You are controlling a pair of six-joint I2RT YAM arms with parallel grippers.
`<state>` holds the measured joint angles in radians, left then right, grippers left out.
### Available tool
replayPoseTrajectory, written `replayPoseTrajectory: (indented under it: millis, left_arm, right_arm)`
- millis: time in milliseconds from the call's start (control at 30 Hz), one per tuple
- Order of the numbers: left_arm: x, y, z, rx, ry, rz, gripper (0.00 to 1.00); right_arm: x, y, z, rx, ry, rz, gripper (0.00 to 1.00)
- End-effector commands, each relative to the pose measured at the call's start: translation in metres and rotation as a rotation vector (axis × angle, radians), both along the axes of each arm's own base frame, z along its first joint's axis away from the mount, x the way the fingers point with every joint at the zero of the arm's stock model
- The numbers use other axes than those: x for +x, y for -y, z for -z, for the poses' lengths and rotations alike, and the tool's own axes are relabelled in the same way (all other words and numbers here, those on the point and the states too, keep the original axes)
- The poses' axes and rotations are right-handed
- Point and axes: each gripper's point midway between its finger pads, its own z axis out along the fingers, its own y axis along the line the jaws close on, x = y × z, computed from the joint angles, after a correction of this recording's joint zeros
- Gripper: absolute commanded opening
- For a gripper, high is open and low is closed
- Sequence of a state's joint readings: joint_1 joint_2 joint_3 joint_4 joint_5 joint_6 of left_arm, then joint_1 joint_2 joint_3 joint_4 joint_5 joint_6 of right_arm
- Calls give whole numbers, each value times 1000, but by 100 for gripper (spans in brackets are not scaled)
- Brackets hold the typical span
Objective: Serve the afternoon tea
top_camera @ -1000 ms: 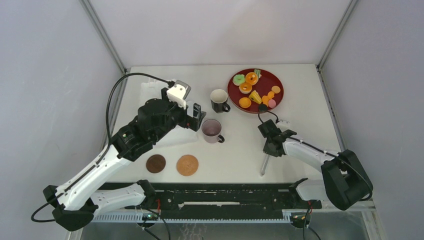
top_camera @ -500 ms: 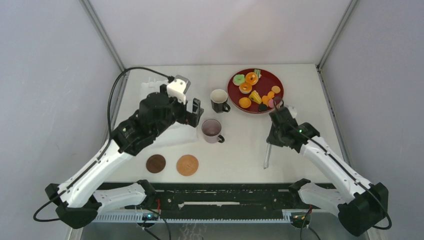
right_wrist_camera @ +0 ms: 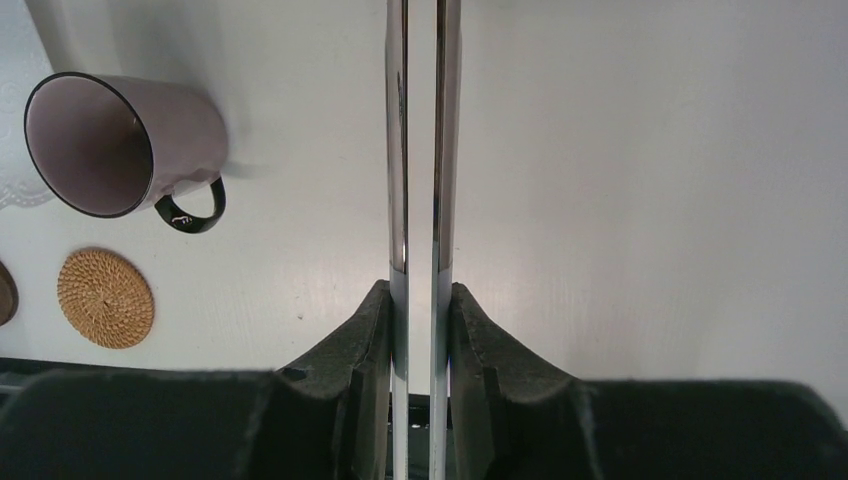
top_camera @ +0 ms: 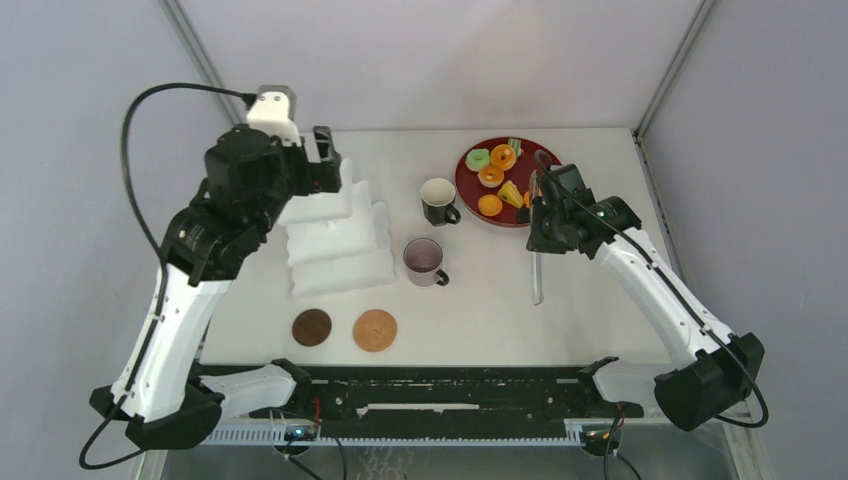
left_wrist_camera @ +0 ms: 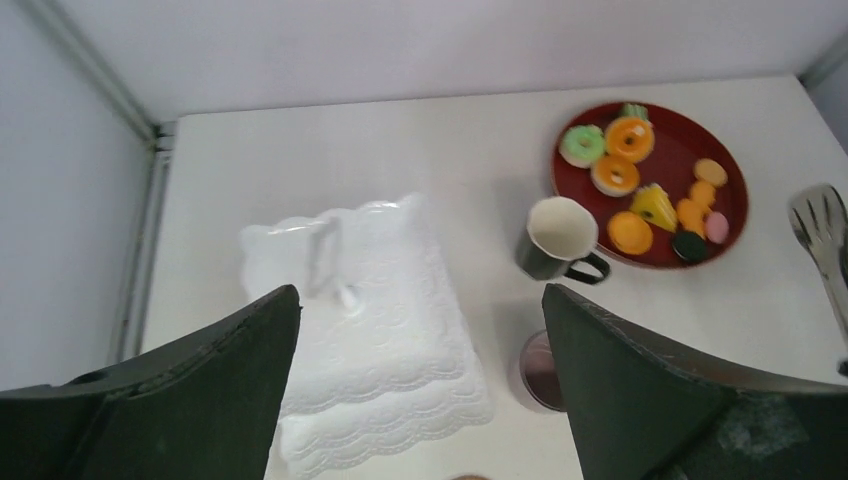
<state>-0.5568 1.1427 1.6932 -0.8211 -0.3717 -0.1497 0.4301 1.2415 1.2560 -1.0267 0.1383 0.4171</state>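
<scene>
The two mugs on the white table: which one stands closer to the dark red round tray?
The black mug with white inside, just beside the dark red round tray; the mauve mug stands farther away.

Top external: fixed, high, behind the near edge, tilted down toward the far wall. It covers the whole table (top_camera: 480, 300) from well off.

Left wrist: raised high over the far-left side, facing down with the far wall at frame top. Wide view: white stand (left_wrist_camera: 370, 320), black mug (left_wrist_camera: 555, 240), red tray (left_wrist_camera: 650, 185), tip of the tongs (left_wrist_camera: 822, 225) at the right edge.

Right wrist: much closer, facing down at mid-table. Tongs run up frame centre, mauve mug (right_wrist_camera: 120, 145) and light coaster (right_wrist_camera: 105, 297) on the left.

Overlap: mauve mug in all three; stand and tray in top and left wrist; coaster in top and right wrist.
</scene>
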Motion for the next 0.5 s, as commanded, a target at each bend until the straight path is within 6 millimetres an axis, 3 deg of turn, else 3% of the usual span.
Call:
replayPoseTrajectory:
  millis: [0, 200, 467]
  left_arm:
    - [-1, -55, -13, 30, -9, -200, 94]
    - [20, -74, 17, 29, -95, -207, 88]
    - [46, -50, 46, 33, -185, -84, 82]
  right_arm:
    - [16, -9, -21, 29, 75, -47, 30]
    - [19, -11, -17, 33, 64, -66, 31]
    - [20, -8, -15, 18, 57, -73, 31]
